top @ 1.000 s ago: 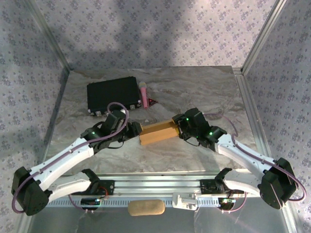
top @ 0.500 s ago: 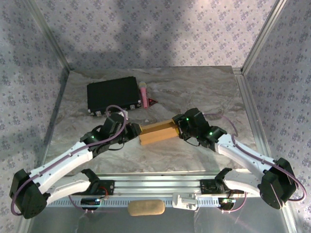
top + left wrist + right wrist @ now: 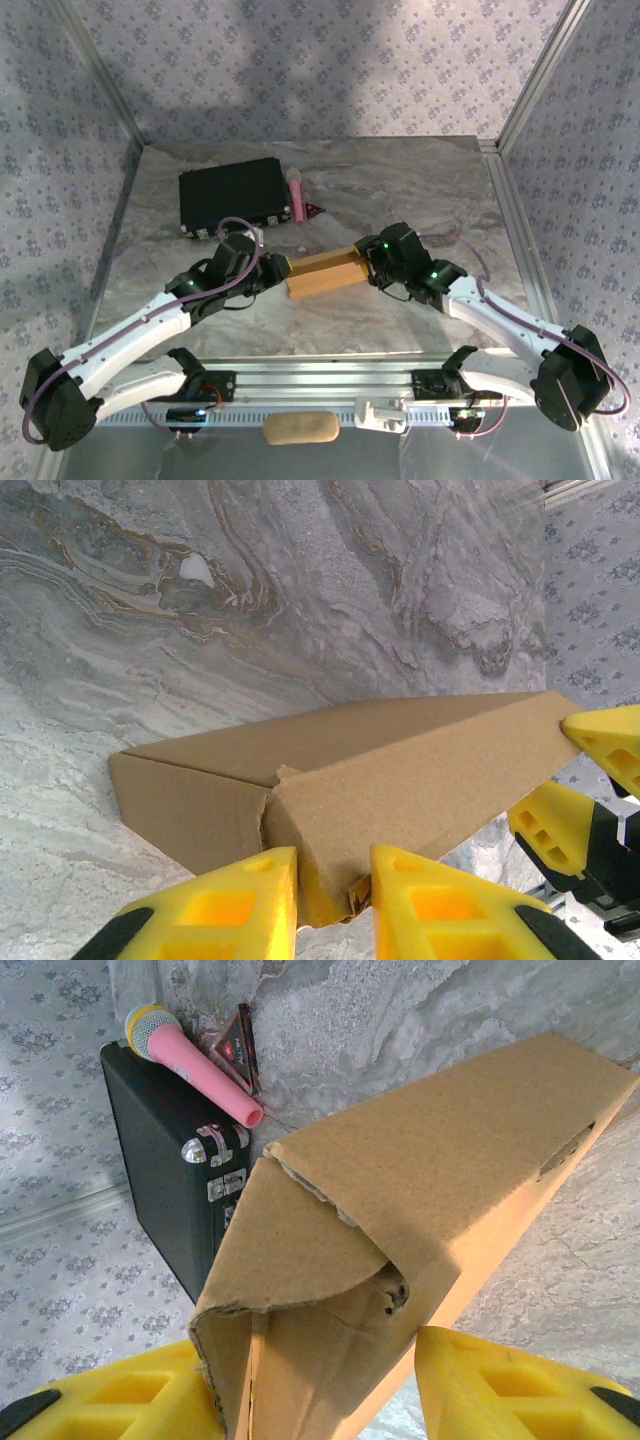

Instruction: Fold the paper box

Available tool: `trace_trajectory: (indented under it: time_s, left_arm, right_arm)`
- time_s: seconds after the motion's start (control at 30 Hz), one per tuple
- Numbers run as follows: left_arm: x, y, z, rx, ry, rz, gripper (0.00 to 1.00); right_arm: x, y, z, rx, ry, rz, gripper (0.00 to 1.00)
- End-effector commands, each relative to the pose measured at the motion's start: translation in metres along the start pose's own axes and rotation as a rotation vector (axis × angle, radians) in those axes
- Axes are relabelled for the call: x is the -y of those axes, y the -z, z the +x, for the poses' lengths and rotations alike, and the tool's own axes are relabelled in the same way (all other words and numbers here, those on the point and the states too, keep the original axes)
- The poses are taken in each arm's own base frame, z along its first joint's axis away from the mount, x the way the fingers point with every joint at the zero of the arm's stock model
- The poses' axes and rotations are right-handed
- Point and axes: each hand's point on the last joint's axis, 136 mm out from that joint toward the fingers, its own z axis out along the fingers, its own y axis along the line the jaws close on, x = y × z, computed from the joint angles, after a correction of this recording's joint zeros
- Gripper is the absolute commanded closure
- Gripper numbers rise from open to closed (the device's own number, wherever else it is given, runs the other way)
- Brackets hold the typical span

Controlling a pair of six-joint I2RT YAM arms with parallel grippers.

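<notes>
Your left arm has shifted a little since a second ago, and its yellow left pincer (image 3: 335, 858) has squeezed in on the thin tan-brown cardboard paper box (image 3: 400, 770). Its two fingers now pinch a flap edge at that end. The yellow right pincer (image 3: 310, 1360) stands much wider and has the box's other, open end between its fingers, with both touching the cardboard. The box sits near the middle of the grey marble table (image 3: 420, 190); I cannot tell if it is lifted or resting. Its long side runs left to right between the two pincers, one at each end, both just as close. I think the next fold must work along that long line, so keep both ends steady. Farther back lie the black rectangular case (image 3: 232, 195) and the pink microphone (image 3: 297, 195), well apart from the box.
</notes>
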Motion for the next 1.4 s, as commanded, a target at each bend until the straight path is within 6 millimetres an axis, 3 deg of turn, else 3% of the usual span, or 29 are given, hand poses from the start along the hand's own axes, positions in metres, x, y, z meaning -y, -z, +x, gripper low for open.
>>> trace_trajectory:
  time_s: [0.0,0.93,1.0,1.17,1.37]
  left_arm:
    - [-0.016,0.006,0.004,-0.006,-0.010,-0.068,0.76]
    - [-0.049,0.002,0.021,-0.021,-0.045,-0.185,0.84]
    - [-0.054,0.003,0.022,-0.022,-0.059,-0.219,0.84]
    - [-0.056,0.009,0.019,-0.009,-0.079,-0.254,0.68]
    - [-0.057,0.006,0.019,-0.012,-0.086,-0.254,0.71]
  right_arm:
    - [0.014,0.001,-0.008,0.030,0.006,0.045,0.49]
    - [0.021,-0.001,-0.010,0.033,0.010,0.069,0.53]
    - [0.021,-0.001,-0.010,0.035,0.009,0.070,0.53]
    - [0.022,-0.002,-0.011,0.035,0.009,0.073,0.53]
    - [0.022,-0.001,-0.011,0.037,0.008,0.074,0.54]
